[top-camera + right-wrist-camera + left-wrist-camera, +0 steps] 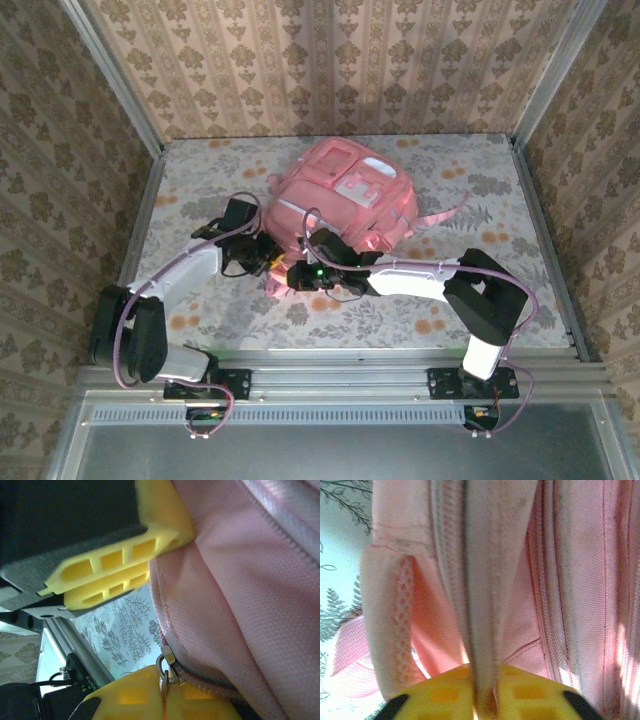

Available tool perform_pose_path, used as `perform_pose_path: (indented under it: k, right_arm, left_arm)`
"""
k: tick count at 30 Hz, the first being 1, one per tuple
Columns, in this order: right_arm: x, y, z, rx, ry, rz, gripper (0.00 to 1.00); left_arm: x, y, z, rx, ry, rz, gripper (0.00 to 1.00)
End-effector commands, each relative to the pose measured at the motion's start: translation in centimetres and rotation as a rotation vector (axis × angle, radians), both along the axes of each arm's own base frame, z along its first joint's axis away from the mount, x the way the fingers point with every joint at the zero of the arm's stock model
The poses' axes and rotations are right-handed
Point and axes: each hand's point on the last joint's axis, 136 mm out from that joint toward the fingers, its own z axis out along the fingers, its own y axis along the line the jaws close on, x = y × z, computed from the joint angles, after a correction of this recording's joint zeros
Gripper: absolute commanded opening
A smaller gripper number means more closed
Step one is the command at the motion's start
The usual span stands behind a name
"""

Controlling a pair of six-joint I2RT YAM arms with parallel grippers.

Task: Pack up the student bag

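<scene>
Against the bag (340, 200), at its near corner, your left gripper (484, 680) is pinching a fabric fold (482, 605), your right gripper (164, 690) is clamping the zipper pull (165, 666); the bag is lying beyond both on the table (480, 300).

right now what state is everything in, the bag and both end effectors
student bag: lying flat on the table, front pockets up
zip pull: pinched; how far the zip is open is unclear
left end effector: shut on a fold of the student bag
right end effector: shut on the zip pull
</scene>
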Motion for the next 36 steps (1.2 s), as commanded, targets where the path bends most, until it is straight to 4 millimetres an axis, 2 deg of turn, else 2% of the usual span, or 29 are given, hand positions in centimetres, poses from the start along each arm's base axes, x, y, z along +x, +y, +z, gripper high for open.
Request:
perform_pose_path:
  k: [1,3,10,17,22,27,36]
  right_arm:
    - [-0.6,0.0,2.5,0.046,-0.059,0.03,0.0]
    - [-0.7,-0.5,2.3,0.032,-0.061,0.026,0.0]
    - [-0.7,-3.9,1.1,-0.062,-0.067,-0.003,0.0]
    - [-0.4,-8.0,-0.9,-0.142,-0.018,-0.059,0.0]
    - [0.1,-10.7,-1.5,-0.142,-0.002,-0.12,0.0]
    - [1.2,-14.1,-2.6,-0.17,0.019,-0.197,0.0]
    - [3.8,-22.0,-4.4,-0.273,0.061,-0.443,0.0]
  left_arm:
    - [1.8,0.4,1.9,-0.002,-0.063,0.023,0.05]
    - [2.1,0.8,2.7,0.001,-0.08,0.033,0.0]
    - [2.6,2.5,3.9,0.002,-0.11,0.069,0.0]
    - [2.4,3.4,4.0,0.007,-0.112,0.082,0.0]
    - [2.3,4.0,4.0,0.007,-0.114,0.09,0.0]
    - [2.2,4.1,4.0,0.007,-0.115,0.088,0.0]
    - [2.2,4.2,4.0,0.006,-0.112,0.09,0.0]
